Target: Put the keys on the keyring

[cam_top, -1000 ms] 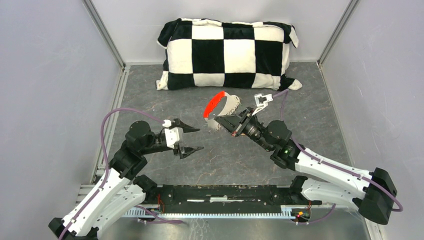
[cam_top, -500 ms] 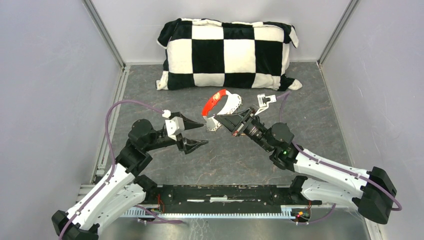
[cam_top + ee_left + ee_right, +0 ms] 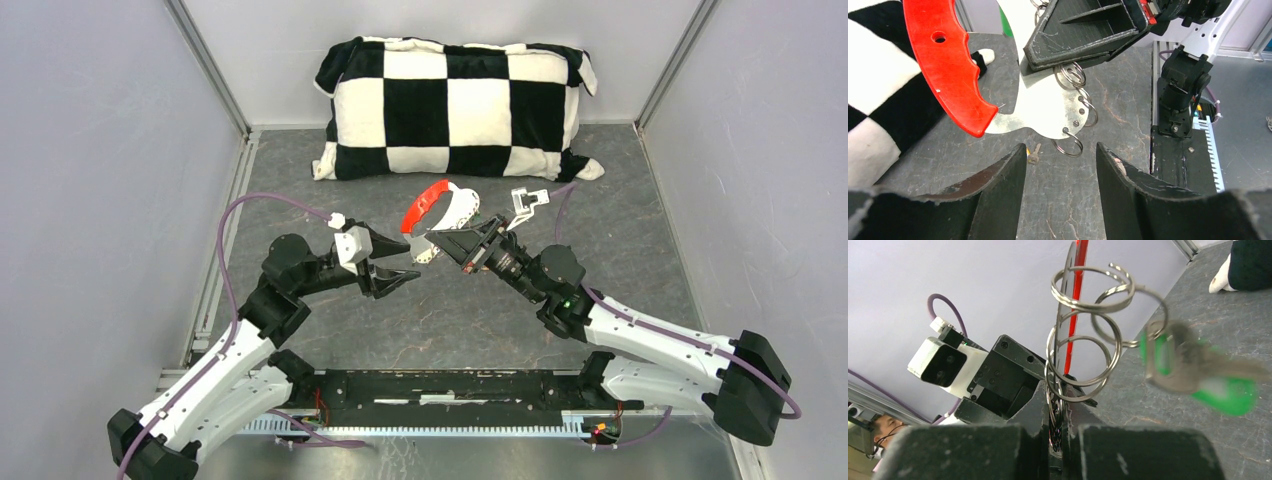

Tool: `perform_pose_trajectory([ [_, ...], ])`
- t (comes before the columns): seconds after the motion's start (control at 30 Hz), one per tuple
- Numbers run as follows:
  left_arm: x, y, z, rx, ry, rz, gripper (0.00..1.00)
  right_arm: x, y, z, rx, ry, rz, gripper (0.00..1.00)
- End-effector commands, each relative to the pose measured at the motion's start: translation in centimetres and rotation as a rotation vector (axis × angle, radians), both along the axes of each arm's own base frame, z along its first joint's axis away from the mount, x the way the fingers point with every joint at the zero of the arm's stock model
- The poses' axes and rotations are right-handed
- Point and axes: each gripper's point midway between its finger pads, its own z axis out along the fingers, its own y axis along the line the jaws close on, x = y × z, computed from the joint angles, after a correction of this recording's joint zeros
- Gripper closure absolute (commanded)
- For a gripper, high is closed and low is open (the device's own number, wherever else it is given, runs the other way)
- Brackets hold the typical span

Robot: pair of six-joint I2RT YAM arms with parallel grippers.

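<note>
Mottled grey table (image 3: 450, 320), flat silver keyring (image 3: 1048, 110)

Pale grey walls (image 3: 100, 200) enclose a mottled grey floor (image 3: 480, 320) bearing a checkered pillow (image 3: 455, 105).

I note both arms reaching inward, tips facing and near each other. Left gripper (image 3: 412, 260): jaws apart (a clear gap). Right gripper (image 3: 437, 240): jaws pressed together.

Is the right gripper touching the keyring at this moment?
Touching. The right wrist view shows it: the silver loops of the keyring run down into the narrow slit between the closed fingers of the right gripper, with no gap visible.
</note>
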Motion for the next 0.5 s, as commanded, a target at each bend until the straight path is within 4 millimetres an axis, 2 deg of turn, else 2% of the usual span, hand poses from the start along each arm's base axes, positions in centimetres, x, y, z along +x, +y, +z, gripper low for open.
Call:
perform_pose_trajectory([
  [0.0,-0.2,-0.28,0.69,-0.04,0.015,-0.014,0.41,-0.24,-0.21,1.83,0.068,-0.035,0.008,1.0],
  [0.33,0.47,-0.29,0.78,-0.052,0.001,0.013,0.44,-0.24,-0.04,1.74,0.068,-0.031,0.008,1.0],
  [0.4,0.66,-0.3,0.85,-0.054,-0.002,0.021,0.48,-0.28,-0.03,1.61,0.067,-0.028,0.008,1.0],
  [0.47,0.62,-0.24,0.82,-0.052,-0.007,0.022,0.57,-0.22,-0.13,1.58,0.069,-0.026,0.001,1.0],
])
